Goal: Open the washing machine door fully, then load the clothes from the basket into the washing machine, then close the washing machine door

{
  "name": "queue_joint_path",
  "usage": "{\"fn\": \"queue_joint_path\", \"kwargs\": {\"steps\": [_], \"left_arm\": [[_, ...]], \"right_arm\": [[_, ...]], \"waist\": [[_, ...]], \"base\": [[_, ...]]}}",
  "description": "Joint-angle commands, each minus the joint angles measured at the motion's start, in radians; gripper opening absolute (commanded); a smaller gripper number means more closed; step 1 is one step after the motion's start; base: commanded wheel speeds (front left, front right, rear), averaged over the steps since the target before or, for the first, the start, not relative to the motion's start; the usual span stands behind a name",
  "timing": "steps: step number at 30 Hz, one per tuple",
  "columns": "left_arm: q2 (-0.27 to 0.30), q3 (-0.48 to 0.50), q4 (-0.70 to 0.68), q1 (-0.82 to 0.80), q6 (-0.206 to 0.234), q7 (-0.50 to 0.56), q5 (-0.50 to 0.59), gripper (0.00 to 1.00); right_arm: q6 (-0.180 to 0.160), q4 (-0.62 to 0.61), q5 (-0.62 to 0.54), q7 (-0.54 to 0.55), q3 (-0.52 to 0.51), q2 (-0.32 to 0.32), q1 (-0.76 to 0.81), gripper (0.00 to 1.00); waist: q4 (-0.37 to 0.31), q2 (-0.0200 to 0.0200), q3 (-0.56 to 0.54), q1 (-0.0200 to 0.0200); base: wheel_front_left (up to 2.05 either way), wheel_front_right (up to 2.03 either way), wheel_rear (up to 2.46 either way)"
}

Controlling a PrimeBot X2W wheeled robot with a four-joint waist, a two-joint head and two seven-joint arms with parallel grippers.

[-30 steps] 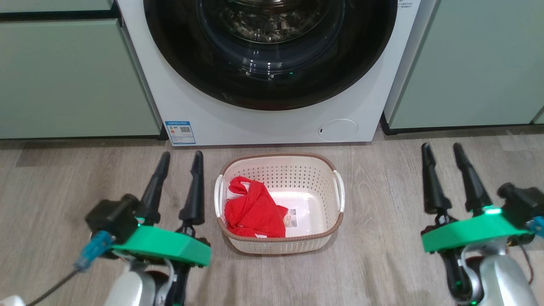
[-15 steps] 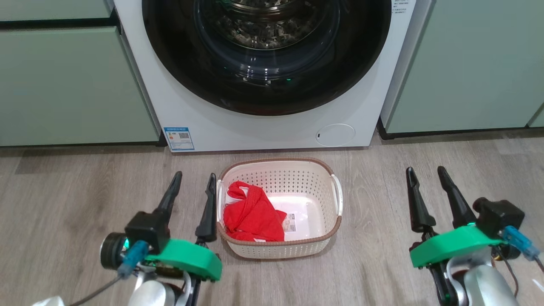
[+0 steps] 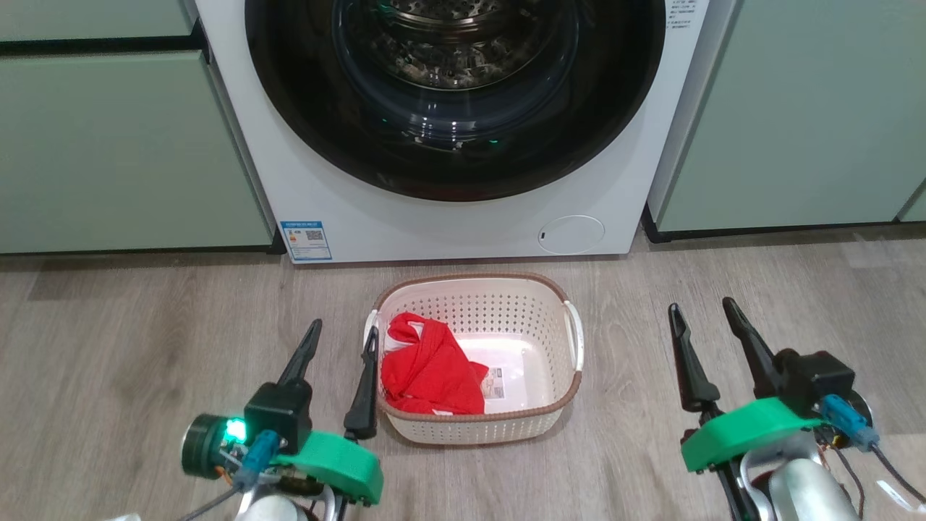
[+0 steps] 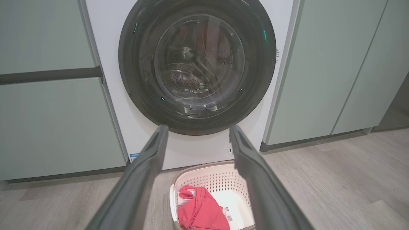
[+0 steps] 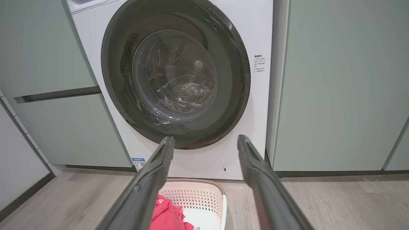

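Facing the washing machine [image 3: 434, 231], you see the washing machine door [image 3: 448, 181] closed flat against the white front, with the steel drum [image 3: 448, 43] visible through its glass. Just in front of the machine, the basket [image 3: 477, 427] sits on the wood floor [image 3: 145, 347], close but apart. Inside, the clothes [image 3: 427, 373] lie bunched in its left half, red with a bit of white, and a label [image 3: 494, 381] shows on the bare bottom beside them. Your left gripper [image 3: 344, 329] hovers just beside the basket's left handle, fingers spread and grasping nothing; you cannot tell if the inner finger touches the rim. Your right gripper [image 3: 700, 305] hangs well off to the basket's right over bare floor, also released and empty. A blue-edged sticker [image 3: 306, 240] is low left on the machine, and a round service flap [image 3: 571, 234] is low right. Pale green cabinets [image 3: 108, 145] stand on both sides.
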Motion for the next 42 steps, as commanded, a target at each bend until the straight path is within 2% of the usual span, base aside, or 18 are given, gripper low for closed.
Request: {"fn": "queue_joint_path", "kwargs": {"steps": [1,7,13,35,42], "left_arm": [[0.007,0.031,-0.024,-0.037,0.0,-0.021,0.028,1.0],[0.007,0.038,0.005,-0.039,-0.015,-0.021,0.009,1.0],[0.007,0.045,0.023,-0.038,-0.012,-0.021,-0.006,1.0],[0.007,0.064,0.019,-0.036,-0.016,-0.021,-0.035,1.0],[0.007,0.078,0.023,-0.039,-0.03,-0.021,-0.056,1.0]], "right_arm": [[0.0,-0.021,-0.032,-0.019,0.025,-0.004,-0.048,1.0],[0.0,0.009,-0.012,-0.019,0.019,-0.003,-0.054,1.0],[0.0,0.026,0.004,-0.019,0.015,-0.003,-0.062,1.0],[0.0,0.009,0.001,-0.019,0.007,-0.003,-0.062,1.0],[0.0,0.008,-0.001,-0.019,0.006,-0.003,-0.063,1.0]], "waist": [[-0.001,0.0,-0.001,0.0],[-0.003,0.0,-0.004,0.0],[-0.005,0.0,-0.004,0.0],[-0.002,0.0,0.0,0.0],[-0.002,0.0,0.002,0.0]], "base": [[0.0,0.0,0.0],[0.0,0.0,0.0],[0.0,0.0,0.0],[0.0,0.0,0.0],[0.0,0.0,0.0]]}}
